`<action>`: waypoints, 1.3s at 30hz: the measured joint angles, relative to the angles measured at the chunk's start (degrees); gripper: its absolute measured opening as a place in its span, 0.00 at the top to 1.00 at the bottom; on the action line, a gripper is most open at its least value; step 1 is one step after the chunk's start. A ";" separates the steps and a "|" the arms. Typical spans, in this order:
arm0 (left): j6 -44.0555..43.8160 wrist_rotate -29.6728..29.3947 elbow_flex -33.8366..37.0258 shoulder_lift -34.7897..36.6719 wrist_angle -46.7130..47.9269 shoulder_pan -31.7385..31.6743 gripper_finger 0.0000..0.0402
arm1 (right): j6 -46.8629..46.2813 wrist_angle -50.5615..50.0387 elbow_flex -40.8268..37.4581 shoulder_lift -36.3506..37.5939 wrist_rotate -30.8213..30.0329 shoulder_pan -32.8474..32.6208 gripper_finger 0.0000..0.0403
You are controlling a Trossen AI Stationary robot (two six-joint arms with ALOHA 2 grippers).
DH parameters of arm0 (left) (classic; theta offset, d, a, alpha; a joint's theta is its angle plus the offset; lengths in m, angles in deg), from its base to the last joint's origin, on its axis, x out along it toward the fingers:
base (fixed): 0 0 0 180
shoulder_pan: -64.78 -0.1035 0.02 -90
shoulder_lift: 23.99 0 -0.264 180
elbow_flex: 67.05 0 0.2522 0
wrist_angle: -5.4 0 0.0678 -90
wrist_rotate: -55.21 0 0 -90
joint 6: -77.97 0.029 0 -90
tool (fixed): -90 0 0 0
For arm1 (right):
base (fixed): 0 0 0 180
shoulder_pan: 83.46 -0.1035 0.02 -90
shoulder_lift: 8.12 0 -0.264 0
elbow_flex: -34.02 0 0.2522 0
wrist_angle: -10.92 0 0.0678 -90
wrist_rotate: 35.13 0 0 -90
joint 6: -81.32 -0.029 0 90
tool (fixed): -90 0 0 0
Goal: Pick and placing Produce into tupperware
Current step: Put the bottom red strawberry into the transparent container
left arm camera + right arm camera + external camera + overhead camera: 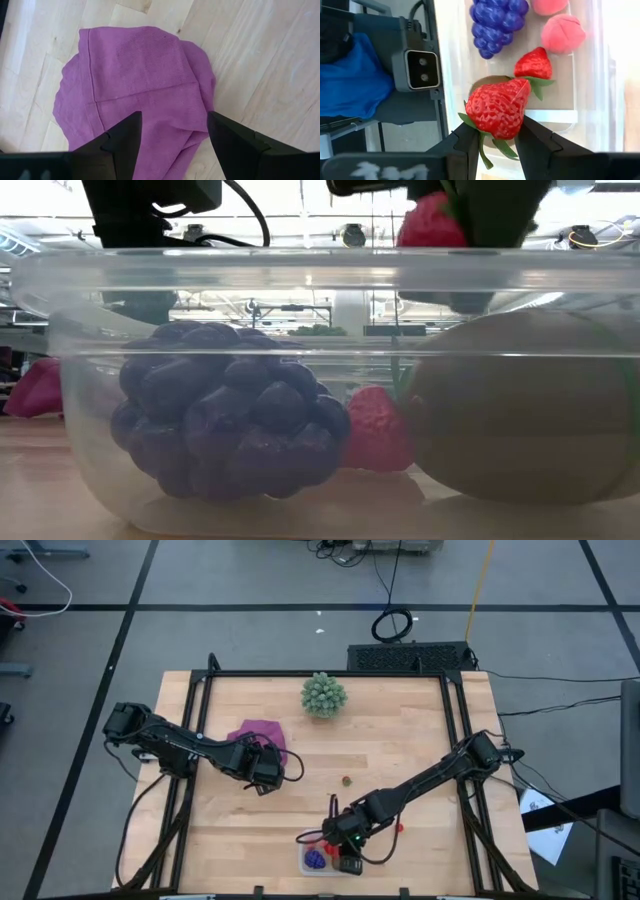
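The clear tupperware (312, 860) stands at the table's near edge. It holds a purple grape cluster (225, 420), a brown kiwi (520, 415), a small strawberry (534, 64) and two pink fruits (562, 32). My right gripper (496, 132) hangs just above the tub's right part, shut on a larger red strawberry (497, 107), also visible over the rim in the low view (430, 225). My left gripper (172, 135) is open above the magenta cloth (145, 85) on the table's left side, touching nothing. My right gripper pinches the red strawberry between its two fingers at the wide leafy end (492, 127). The fingers come from above, pointing down. The fruit is lifted clear over the tub, and its pointed tip (524, 90) faces away from the fingers toward the tub's floor.
A pale green bushy ball (324, 695) sits near the far edge. One small berry (346, 781) lies on bare wood mid-table, and a small red piece lies just on the near side of the right forearm. A low camera (420, 67) stands just beyond the near edge beside the tub.
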 joint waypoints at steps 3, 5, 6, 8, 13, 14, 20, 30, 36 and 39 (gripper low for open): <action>0.00 -0.01 0.00 0.00 0.01 0.01 0.43 | -0.02 0.12 -1.18 0.00 -0.02 0.24 0.75; 0.02 -0.01 0.00 0.00 0.00 -0.01 0.43 | -0.07 -0.02 -1.63 0.00 -0.07 0.43 0.75; 0.02 -0.01 0.00 0.00 0.01 -0.01 0.43 | -0.06 0.03 -1.65 -0.02 -0.09 0.58 0.75; 0.02 -0.01 0.00 0.00 -0.01 0.01 0.43 | -0.03 0.13 -1.65 0.00 -0.11 0.74 0.75; -0.22 -0.01 0.00 0.00 0.01 -0.01 0.43 | -0.83 0.24 -2.72 0.00 -0.15 1.05 0.75; -0.22 -0.01 0.00 0.00 0.01 0.01 0.43 | -1.69 0.34 -3.12 0.00 -0.12 1.05 0.75; -0.26 -0.01 0.00 0.00 0.01 0.00 0.43 | -3.69 1.36 -5.08 0.00 0.24 1.16 0.75; -0.61 -0.01 0.00 0.00 0.01 0.00 0.43 | -3.53 3.67 -5.08 0.00 0.33 1.18 0.75; -0.61 -0.01 0.01 0.00 0.01 0.00 0.43 | -3.52 3.73 -5.08 0.00 0.44 1.18 0.75; -0.61 -0.01 0.00 0.00 0.01 0.00 0.43 | -3.50 3.75 -5.08 0.00 0.50 1.18 0.74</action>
